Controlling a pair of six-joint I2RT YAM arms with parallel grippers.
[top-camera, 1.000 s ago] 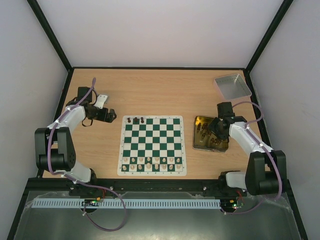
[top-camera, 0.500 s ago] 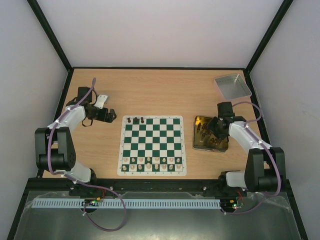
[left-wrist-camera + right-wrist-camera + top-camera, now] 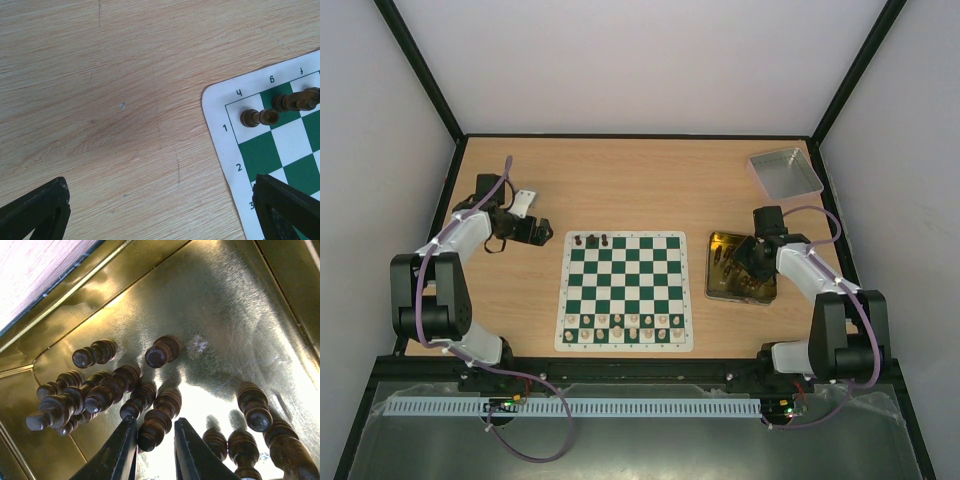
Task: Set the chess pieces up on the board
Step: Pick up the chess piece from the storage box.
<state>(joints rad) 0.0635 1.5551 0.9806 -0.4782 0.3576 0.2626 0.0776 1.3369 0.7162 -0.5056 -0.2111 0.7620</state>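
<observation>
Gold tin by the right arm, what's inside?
Dark chess pieces, all standing, some close together, on the tin's floor. The right gripper reaches in, straddling one. Its fingers hide whatever lies beneath.

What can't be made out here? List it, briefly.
- Right wrist view: whether the right pincer grips the dark piece between its fingers; contact hidden.
- Top view: pieces in the gold tin too small to count; the arm covers some.
- Left wrist view: board cut by right edge.

Overhead camera sees all; left wrist shares board (image 3: 257, 155) corner, close
</observation>
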